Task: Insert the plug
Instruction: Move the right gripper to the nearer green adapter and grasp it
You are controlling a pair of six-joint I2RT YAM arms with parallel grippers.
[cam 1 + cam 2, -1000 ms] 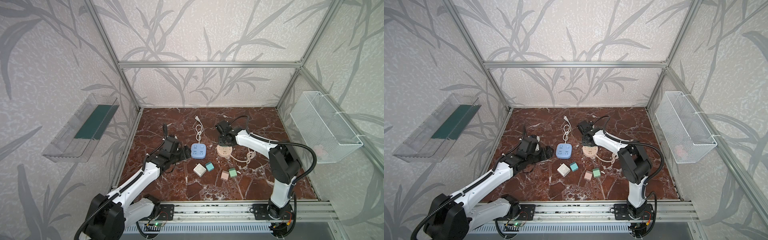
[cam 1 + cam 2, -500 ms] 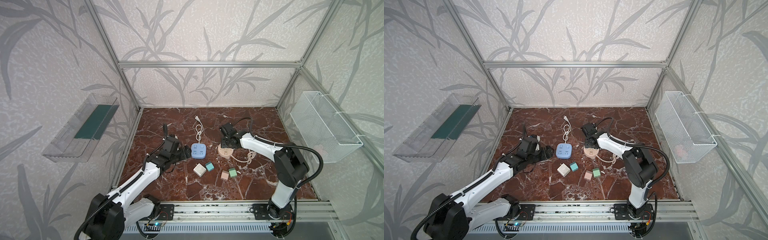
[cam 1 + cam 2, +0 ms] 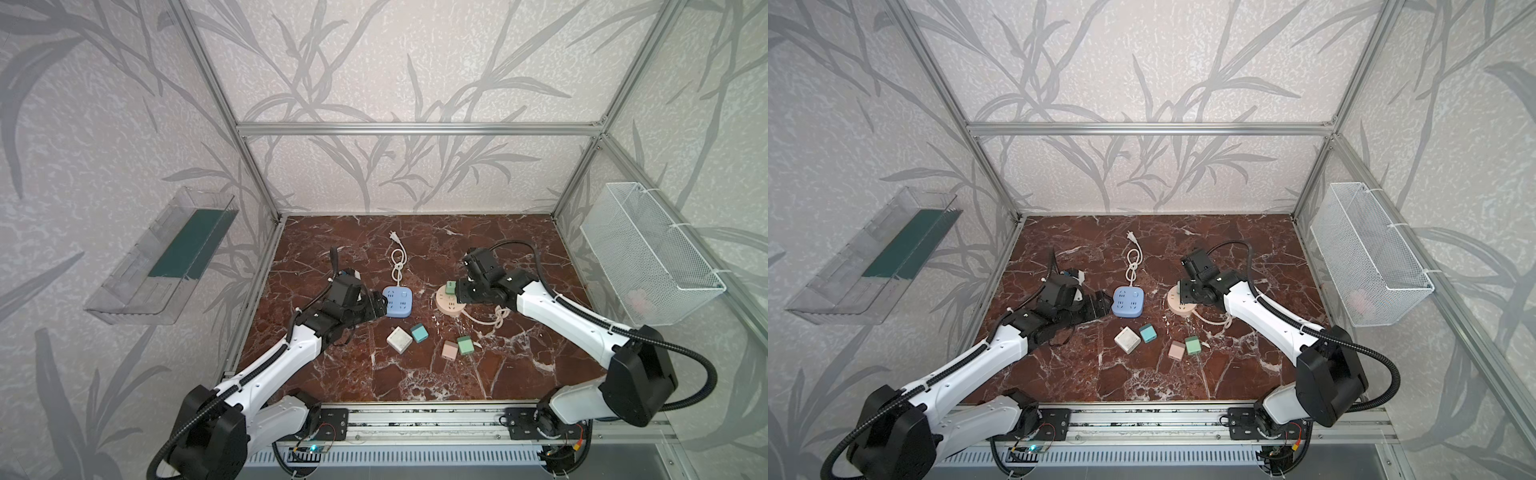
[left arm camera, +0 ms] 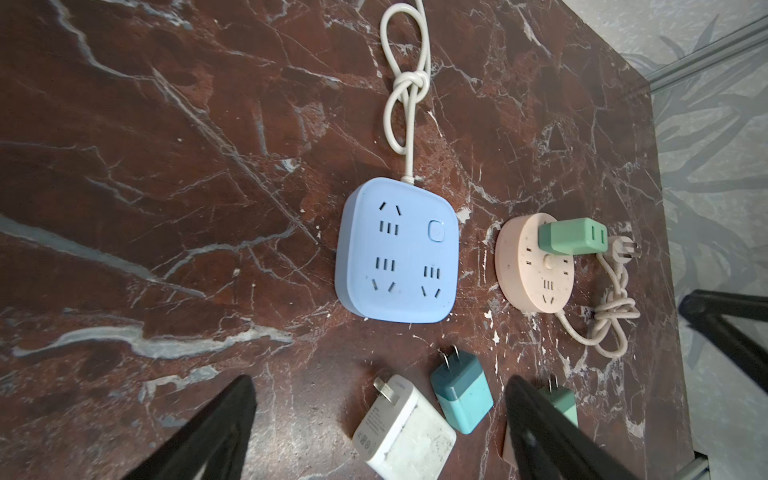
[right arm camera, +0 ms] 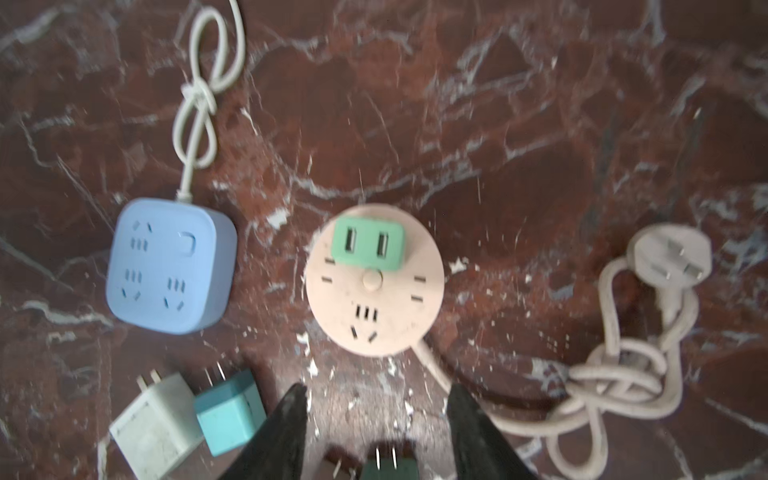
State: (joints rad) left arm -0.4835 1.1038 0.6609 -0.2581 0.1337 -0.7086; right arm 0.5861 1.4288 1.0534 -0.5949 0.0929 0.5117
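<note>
Green plug adapter (image 3: 451,286) seated in the round pink power strip (image 3: 449,306), just right of centre in both top views, on the red marble worktop (image 3: 415,374). Right gripper (image 5: 377,390) beside it, jaws apart, empty; left gripper (image 4: 379,380) spread wide, empty, near the blue square power strip (image 3: 398,301).

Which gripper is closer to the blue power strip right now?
Left. The left gripper is right beside the blue power strip, jaws open; the right gripper is farther off, by the pink round socket.
</note>
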